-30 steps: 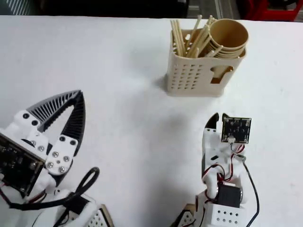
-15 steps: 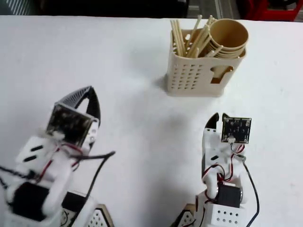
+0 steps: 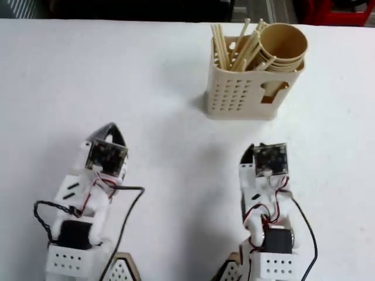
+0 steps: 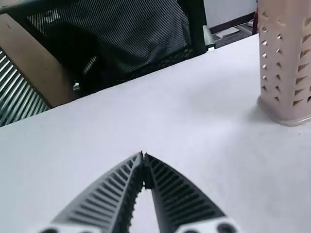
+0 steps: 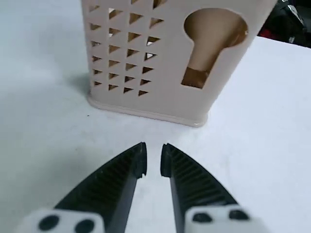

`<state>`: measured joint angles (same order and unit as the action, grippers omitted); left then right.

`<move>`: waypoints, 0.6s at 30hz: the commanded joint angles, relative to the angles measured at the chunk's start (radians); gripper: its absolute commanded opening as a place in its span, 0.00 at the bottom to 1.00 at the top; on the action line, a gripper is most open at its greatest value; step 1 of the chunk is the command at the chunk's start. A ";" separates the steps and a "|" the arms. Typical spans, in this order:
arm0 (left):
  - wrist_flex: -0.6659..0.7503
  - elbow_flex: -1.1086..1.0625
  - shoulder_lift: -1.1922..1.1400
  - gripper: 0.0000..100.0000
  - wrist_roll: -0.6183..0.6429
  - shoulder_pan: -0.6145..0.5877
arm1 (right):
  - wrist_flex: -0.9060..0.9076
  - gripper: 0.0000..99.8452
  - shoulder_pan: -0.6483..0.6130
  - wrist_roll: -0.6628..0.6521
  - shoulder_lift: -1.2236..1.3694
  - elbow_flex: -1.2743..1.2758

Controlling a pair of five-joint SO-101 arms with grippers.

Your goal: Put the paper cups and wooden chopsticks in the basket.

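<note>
The beige perforated basket [image 3: 243,93] stands at the back right of the white table. A stack of tan paper cups [image 3: 285,44] and a bundle of wooden chopsticks [image 3: 233,45] stick out of its top. My left gripper [image 3: 111,129] rests low at the front left, far from the basket [image 4: 286,63]. Its fingertips [image 4: 143,158] touch, so it is shut and empty. My right gripper [image 3: 249,153] sits just in front of the basket [image 5: 165,53]. Its fingers [image 5: 153,159] are shut to a narrow slit with nothing between them. A cup [image 5: 209,53] shows through the basket's keyhole cutout.
The white table [image 3: 117,70] stretches bare to the left and in front of the basket. A dark chair [image 4: 121,39] and a wooden panel [image 4: 29,63] stand beyond the table's far edge. Wooden arm bases [image 3: 123,269] sit at the near edge.
The left arm has folded back and lowered toward its base, and its gripper stayed shut. The right arm shifted slightly to the left.
</note>
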<state>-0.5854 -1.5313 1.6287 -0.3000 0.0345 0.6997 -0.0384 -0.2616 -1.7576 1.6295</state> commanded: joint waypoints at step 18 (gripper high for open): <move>-0.336 -0.161 0.191 0.02 0.002 -0.042 | 0.097 0.07 -0.272 -0.226 -0.001 0.064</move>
<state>-0.8477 -1.6970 1.8067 -0.3000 -0.0054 0.7503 -0.3069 -0.4841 -1.7576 1.6847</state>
